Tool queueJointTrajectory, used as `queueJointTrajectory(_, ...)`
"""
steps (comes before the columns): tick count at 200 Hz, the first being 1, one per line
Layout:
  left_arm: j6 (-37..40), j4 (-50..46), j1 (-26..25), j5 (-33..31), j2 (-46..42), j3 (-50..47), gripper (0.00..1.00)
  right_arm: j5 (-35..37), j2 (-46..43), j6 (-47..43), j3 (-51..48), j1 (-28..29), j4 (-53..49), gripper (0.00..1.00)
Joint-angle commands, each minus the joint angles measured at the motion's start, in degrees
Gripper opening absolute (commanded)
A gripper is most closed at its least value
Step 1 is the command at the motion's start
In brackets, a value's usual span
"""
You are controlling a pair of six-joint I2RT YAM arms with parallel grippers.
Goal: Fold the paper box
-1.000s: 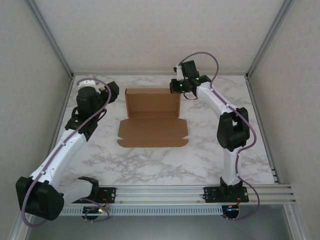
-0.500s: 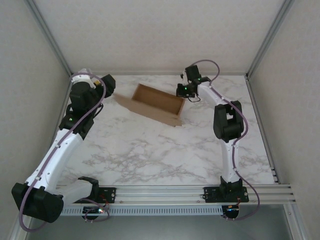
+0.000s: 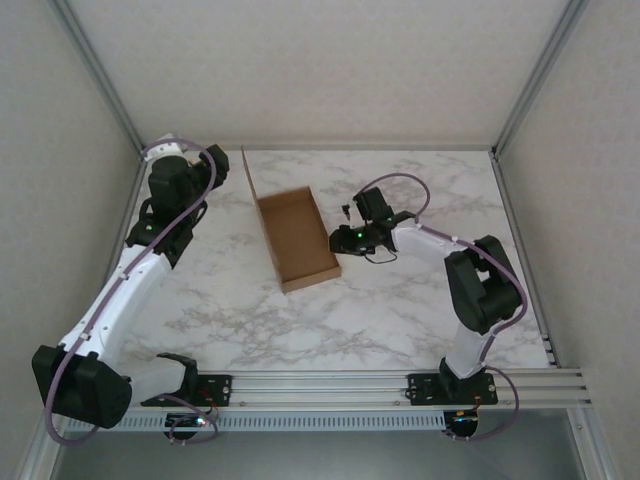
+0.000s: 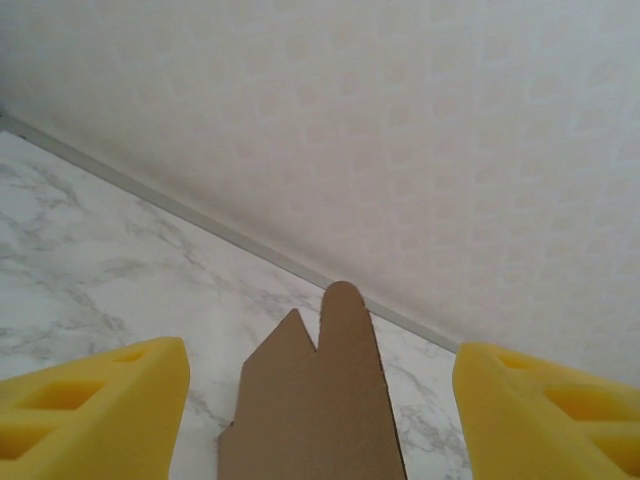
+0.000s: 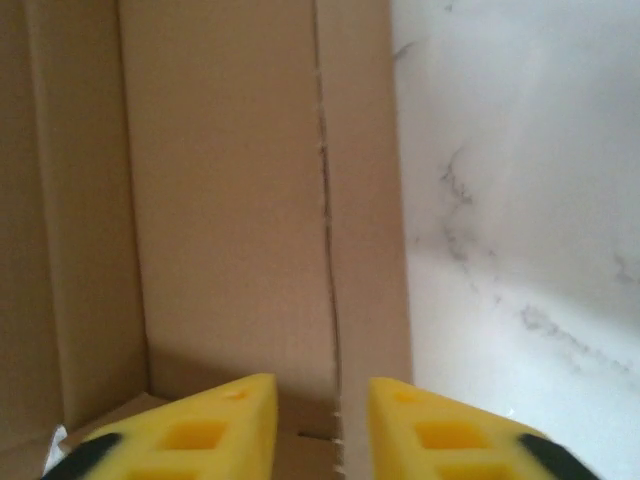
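The paper box (image 3: pixel 300 245) is a brown cardboard tray standing skewed on the marble table (image 3: pixel 400 310), its long side running front to back. Its lid (image 3: pixel 247 185) stands upright along the left side. My right gripper (image 3: pixel 336 240) sits at the tray's right wall. In the right wrist view its yellow fingers (image 5: pixel 420 440) stand a little apart, the gripper (image 5: pixel 322 390) open astride the wall's top edge of the box (image 5: pixel 230 200). My left gripper (image 3: pixel 215 168) is left of the lid. In the left wrist view it (image 4: pixel 320 352) is wide open, with the lid's pointed flap (image 4: pixel 320 420) between the fingers, untouched.
Padded walls close the cell on three sides, with metal corner posts (image 3: pixel 110 90). The back wall (image 4: pixel 450 150) rises just behind the lid. An aluminium rail (image 3: pixel 330 385) carrying the arm bases runs along the near edge.
The box has swung about a quarter turn and slid nearer, its lid now upright. My right gripper came toward the middle with it and its jaws parted. The left arm shifted slightly.
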Motion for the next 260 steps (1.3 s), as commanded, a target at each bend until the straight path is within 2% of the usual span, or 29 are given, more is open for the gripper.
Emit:
queueJointTrajectory(1,-0.35,0.59,0.5,-1.89,-0.62,-0.47,0.7,7.91,-1.39,-3.55,3.25,-1.36,-1.32,0.43)
queueJointTrajectory(13,-0.15,0.09,0.49,-1.85,-0.81,-0.06,0.7,8.53,0.93,-6.29,7.6,-1.48,-4.09,0.49)
queueJointTrajectory(30,0.04,-0.9,0.54,-1.65,-1.15,0.49,0.7,6.57,6.91,-8.71,16.36,-1.41,-8.82,0.51)
queueJointTrajectory(51,0.04,-1.8,0.53,-1.74,-2.08,0.45,0.7,6.71,15.16,-9.37,27.96,-0.99,-15.26,0.5)
queueJointTrajectory(85,-0.03,-3.24,0.54,-1.66,-3.35,-0.07,0.7,13.98,24.19,-7.18,39.34,0.76,-19.32,0.48)
queueJointTrajectory(108,-0.35,-3.4,0.57,-0.93,-3.8,-0.63,0.7,12.82,30.67,-3.26,48.58,0.94,-24.19,0.4)
queueJointTrajectory(132,-0.4,-3.14,0.5,-0.41,-4.07,-1.08,0.7,12.05,34.36,-0.47,52.76,1.18,-25.37,0.39)
queueJointTrajectory(145,-0.64,-3.04,0.52,-0.42,-4.32,-1.47,0.7,13.96,35.57,0.73,54.18,1.49,-26.43,0.39)
queueJointTrajectory(161,-1.0,-2.86,0.55,-0.42,-4.58,-2.0,0.7,16.99,35.26,3.35,53.3,1.48,-26.48,0.37)
queueJointTrajectory(185,-1.45,-2.68,0.5,-0.55,-5.03,-2.58,0.7,21.11,30.69,9.74,46.16,1.4,-22.05,0.3)
queueJointTrajectory(228,-1.58,-2.85,0.51,-2.41,-6.12,-2.69,0.7,22.1,19.98,27.43,25.57,1.85,-12.56,0.19)
queueJointTrajectory(244,-1.56,-3.01,0.56,-3.04,-6.44,-2.67,0.7,19.68,15.74,31.61,16.96,3.3,-6.67,0.21)
queueJointTrajectory(260,-1.55,-2.8,0.56,-3.32,-6.77,-2.75,0.7,16.35,13.09,31.43,12.51,6.05,-3.34,0.34)
